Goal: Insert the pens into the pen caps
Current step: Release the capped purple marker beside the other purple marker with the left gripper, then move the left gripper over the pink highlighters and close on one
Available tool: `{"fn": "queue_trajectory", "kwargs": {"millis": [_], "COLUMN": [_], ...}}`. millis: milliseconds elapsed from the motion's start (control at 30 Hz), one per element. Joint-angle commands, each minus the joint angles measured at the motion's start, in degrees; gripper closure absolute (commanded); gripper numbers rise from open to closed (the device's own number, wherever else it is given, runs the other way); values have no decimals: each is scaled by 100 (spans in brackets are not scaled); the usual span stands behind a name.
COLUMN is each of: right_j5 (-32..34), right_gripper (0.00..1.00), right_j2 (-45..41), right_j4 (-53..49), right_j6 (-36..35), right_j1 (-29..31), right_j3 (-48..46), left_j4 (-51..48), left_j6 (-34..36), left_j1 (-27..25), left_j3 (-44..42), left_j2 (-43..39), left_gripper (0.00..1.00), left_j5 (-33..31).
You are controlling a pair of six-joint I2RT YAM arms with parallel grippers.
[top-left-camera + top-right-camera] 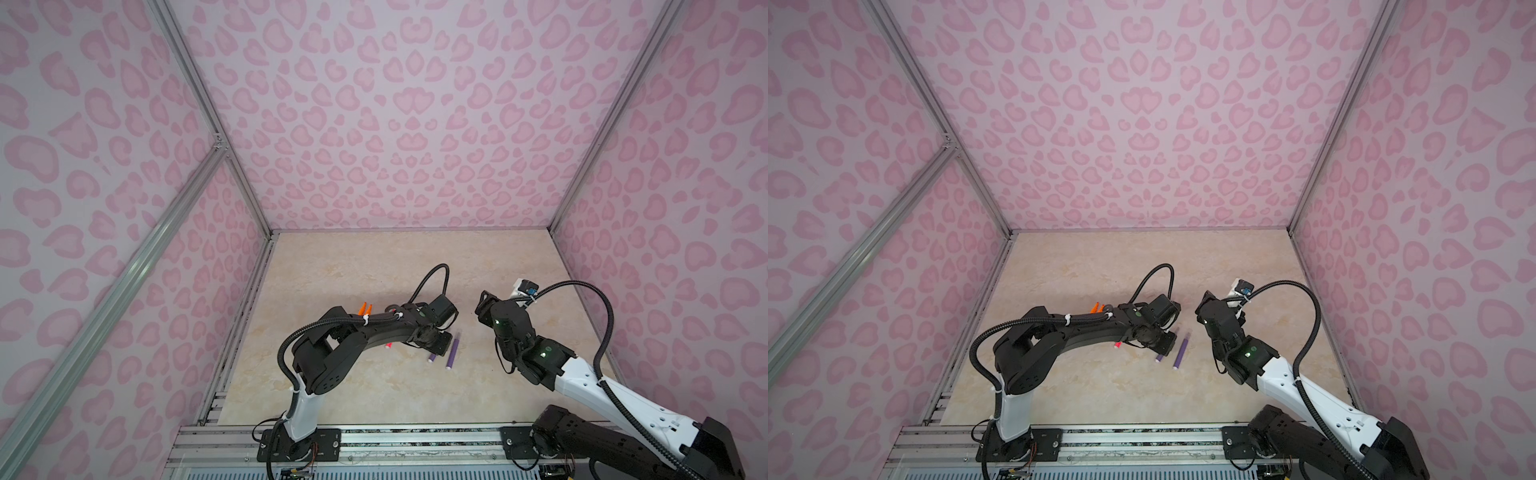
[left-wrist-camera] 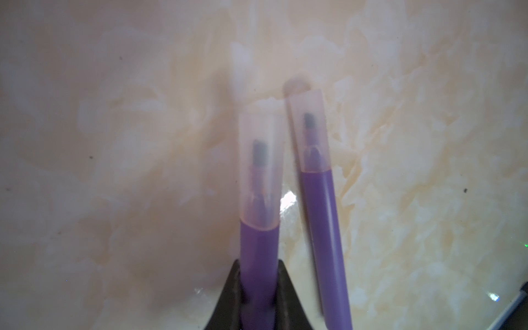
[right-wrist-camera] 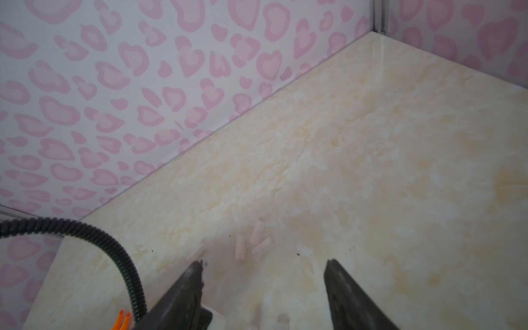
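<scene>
Left gripper (image 2: 258, 274) pinched capped purple pen (image 2: 258, 245) close to table (image 2: 114, 143), just beside second capped purple pen (image 2: 325, 228). Right gripper (image 3: 264, 265) fingers spread, empty, near loose caps (image 3: 240, 247). Advised: lower flat, release gently, avoid nudging neighbour.

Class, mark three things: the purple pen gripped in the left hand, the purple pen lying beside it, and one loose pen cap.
gripped purple pen (image 2: 258, 245): left wrist view, on its purple barrel.
lying purple pen (image 1: 453, 352): in a top view, mid-barrel.
loose pen cap (image 3: 241, 247): right wrist view, middle of the sleeve.
</scene>
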Motion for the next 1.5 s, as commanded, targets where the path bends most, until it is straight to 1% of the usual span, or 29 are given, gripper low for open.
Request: {"fn": "queue_trajectory", "kwargs": {"millis": [0, 167, 200, 233, 367, 467, 567, 700, 767, 833, 867, 967, 1067, 1133, 1200, 1333, 1467], "right_j5": [38, 51, 47, 41, 27, 20, 8, -36, -71, -102, -108, -135, -151, -164, -214, -329, -316], "right_gripper": [31, 31, 31, 31, 31, 31, 32, 32, 32, 32, 32, 32, 32, 32, 32, 32, 32], "right_j2": [9, -8, -11, -12, -20, -9, 6, 80, 133, 164, 153, 114, 114, 152, 218, 470, 706], "right_j4": [-17, -9, -8, -12, -16, -9, -17, -27, -98, -153, -166, -155, -47, -9, 60, 311, 26], "right_j6": [53, 73, 73, 73, 82, 82, 81, 63, 73, 90, 91, 107, 91, 80, 34, -102, -117], "right_j1": [11, 1, -3, -5, -3, -5, 3, -3, -5, -4, -4, 0, 0, -4, -3, 1, -3], "right_j3": [-9, -20, -22, -14, -11, -22, -6, 48, 103, 148, 146, 112, 33, 32, 22, -16, 259], "left_j4": [-131, -96, -86, -86, 4, 231, 602, 992, 911, 752, 659, 418, 383, 235, 67, 58, -28], "left_j6": [141, 184, 192, 200, 216, 246, 220, 141, -55, -306, -381, -491, -498, -455, -452, -466, -501], "left_j1": [-26, -51, -52, -53, -52, -52, -48, -22, 71, 237, 336, 663, 942, 972, 971, 984, 982], "left_j3": [54, 42, 43, 35, -57, -357, -916, -1739, -1984, -2191, -2261, -2284, -2227, -2029, -1867, -1838, -1717], "left_j2": [-7, -44, -39, -43, -206, -687, -1482, -2696, -3116, -3387, -3463, -3436, -3153, -2860, -2635, -2474, -2238], "left_gripper": [82, 66, 65, 60, 47, 39, 35, 34, 33, 33, 33, 34, 35, 38, 42, 44, 46], "left_j5": [40, 92, 91, 82, -29, -310, -1076, -2322, -2828, -3118, -3161, -3050, -2566, -2394, -2308, -2124, -1856]}}
